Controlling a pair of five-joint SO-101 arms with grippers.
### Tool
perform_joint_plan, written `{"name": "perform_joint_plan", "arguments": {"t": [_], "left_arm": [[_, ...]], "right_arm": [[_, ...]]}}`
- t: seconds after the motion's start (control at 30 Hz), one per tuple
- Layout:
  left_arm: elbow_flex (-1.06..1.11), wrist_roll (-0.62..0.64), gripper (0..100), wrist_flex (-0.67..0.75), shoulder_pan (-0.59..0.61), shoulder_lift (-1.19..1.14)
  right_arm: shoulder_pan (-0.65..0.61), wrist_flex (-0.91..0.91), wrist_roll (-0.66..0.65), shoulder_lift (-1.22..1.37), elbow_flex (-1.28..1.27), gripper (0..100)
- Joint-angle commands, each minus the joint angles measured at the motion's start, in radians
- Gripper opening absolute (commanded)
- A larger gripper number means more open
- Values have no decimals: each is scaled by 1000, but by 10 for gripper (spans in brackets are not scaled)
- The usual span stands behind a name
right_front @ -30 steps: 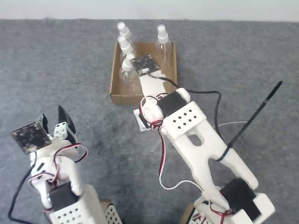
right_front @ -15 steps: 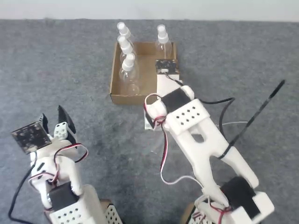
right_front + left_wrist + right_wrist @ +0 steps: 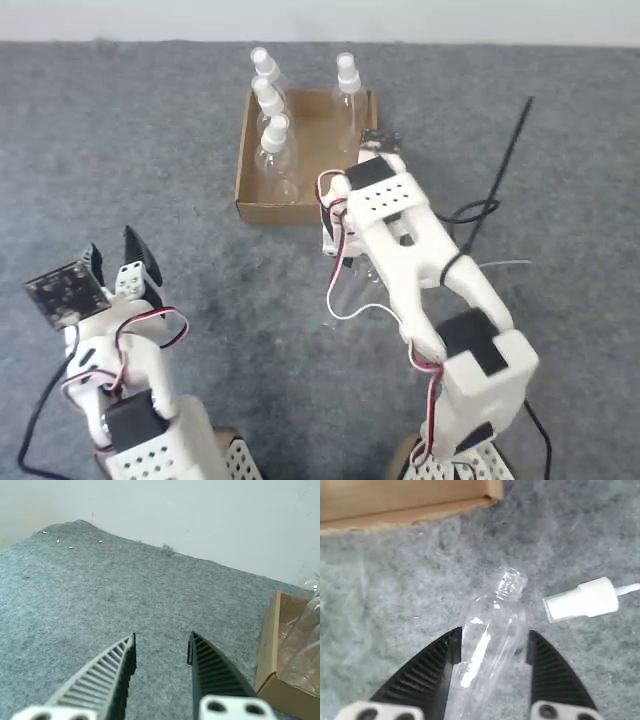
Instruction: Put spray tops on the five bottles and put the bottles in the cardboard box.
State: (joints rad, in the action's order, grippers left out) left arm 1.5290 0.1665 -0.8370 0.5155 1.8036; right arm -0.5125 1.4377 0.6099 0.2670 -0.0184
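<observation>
Far left, the left gripper (image 3: 162,637) hangs over grey carpet (image 3: 120,120), fingers spread. Four capped bottles (image 3: 272,150) stand in the cardboard box (image 3: 243,170). The right gripper (image 3: 495,632), open, straddles the uncapped fifth bottle (image 3: 492,612) lying near the box. It looks light, thin-walled and probably slippery, so a gentle mid-body grip seems best. Its spray top (image 3: 582,600) lies just beside the neck.

Your high camera looks steeply down over the carpet (image 3: 120,150) toward its far edge. Your left wrist camera skims low across it; the right points down, close. All share the cardboard box (image 3: 270,212).
</observation>
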Motion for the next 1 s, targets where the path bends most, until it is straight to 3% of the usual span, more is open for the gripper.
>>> {"name": "perform_joint_plan", "arguments": {"t": [0.0,0.23,0.43,0.57,0.97], "left_arm": [[-2,-6,159,0,5,8],[-2,-6,159,0,5,8],[-2,-6,159,0,5,8],[-2,-6,159,0,5,8],[-2,-6,159,0,5,8]], "right_arm": [[10,-7,11,16,68,256],[10,-15,11,74,68,252],[13,-30,5,88,68,137],[12,-15,-11,79,68,123],[8,45,-417,77,137,123]]}}
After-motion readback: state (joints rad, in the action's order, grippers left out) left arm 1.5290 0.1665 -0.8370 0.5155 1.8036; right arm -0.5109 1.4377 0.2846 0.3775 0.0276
